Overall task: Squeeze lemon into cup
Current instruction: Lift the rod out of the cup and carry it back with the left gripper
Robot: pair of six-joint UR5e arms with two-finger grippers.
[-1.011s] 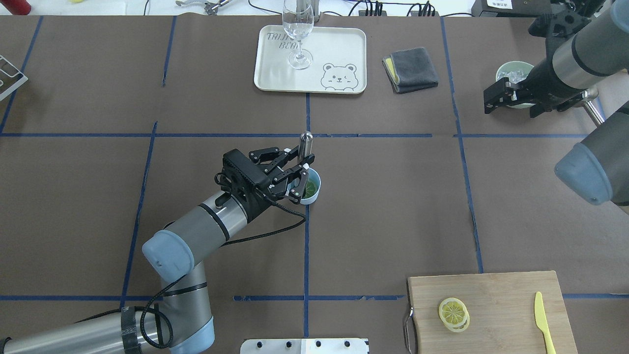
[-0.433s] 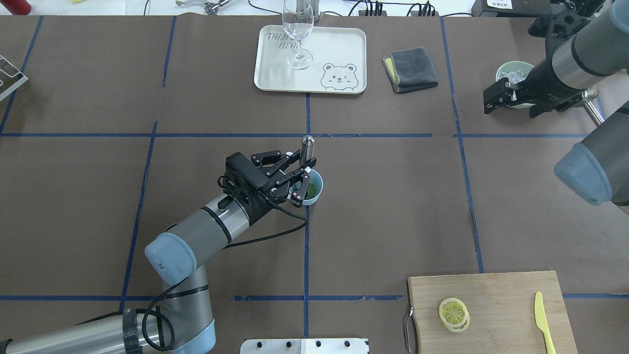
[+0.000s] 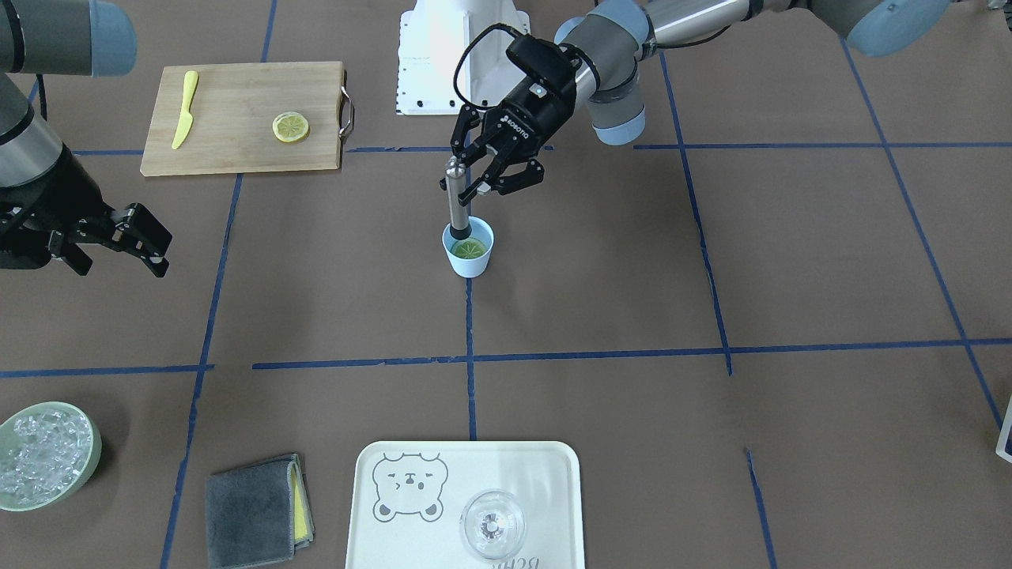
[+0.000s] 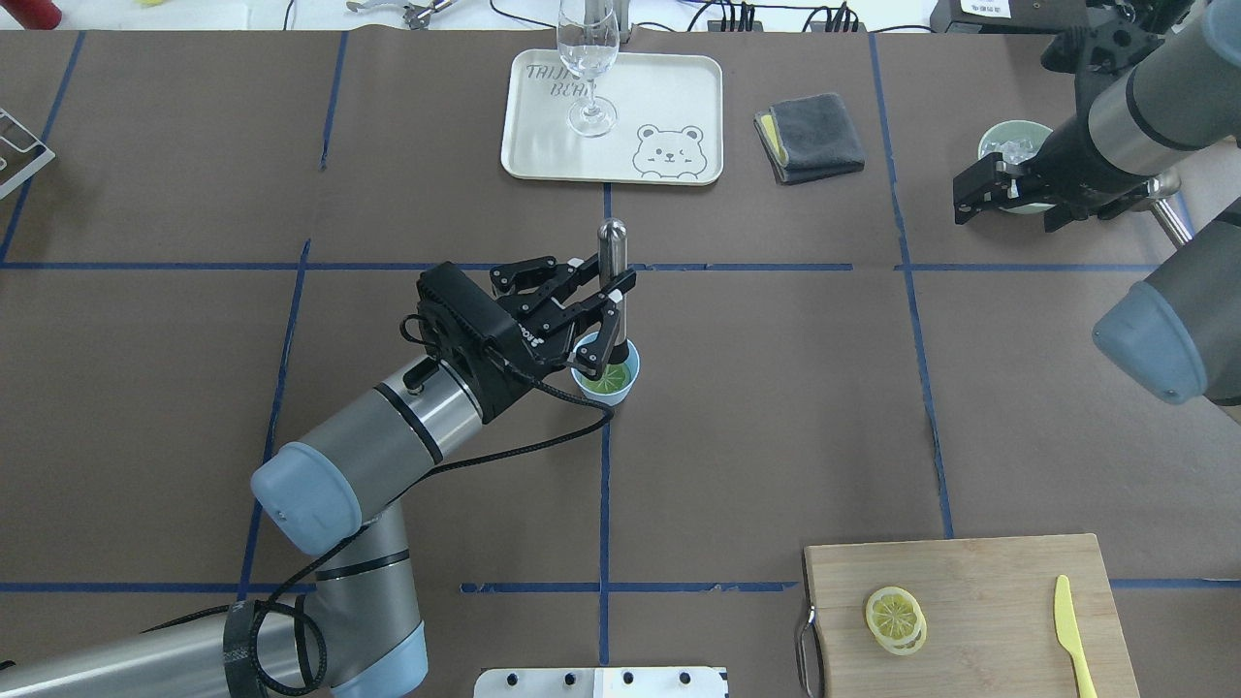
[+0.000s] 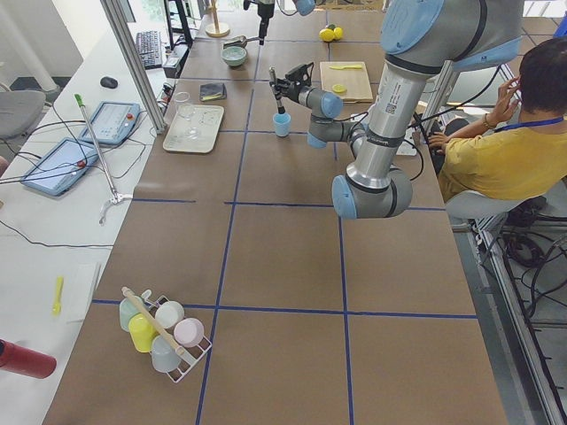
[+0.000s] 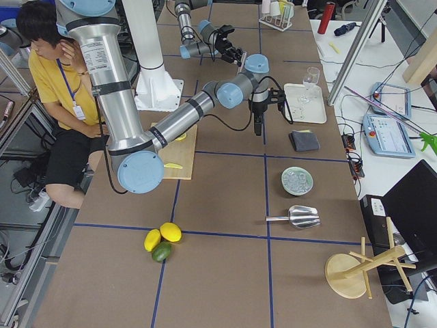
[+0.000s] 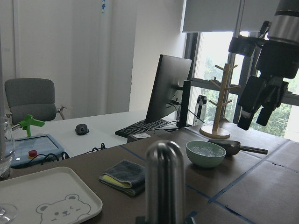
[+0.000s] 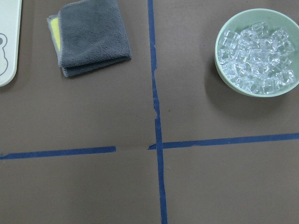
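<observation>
1. Lemon slice lies flat inside cup, mid-table, open table all round.
2. Left gripper: fingers clamped on upright metal rod, its foot inside the cup's rim.
3. Right gripper: fingers apart, empty, far right by ice bowl.

The metal rod has its lower end in view at the cup's mouth

- Brown paper-covered worktable, gridded with blue tape lines.
- White desk along its far side, bearing a black flat monitor and a black keyboard.
- Grey upholstered office chair, far left.
- Plain white wall behind.
- Dark-framed window, far right, with daylight and foliage beyond; white roller blind above.
- Grey floor.
</observation>
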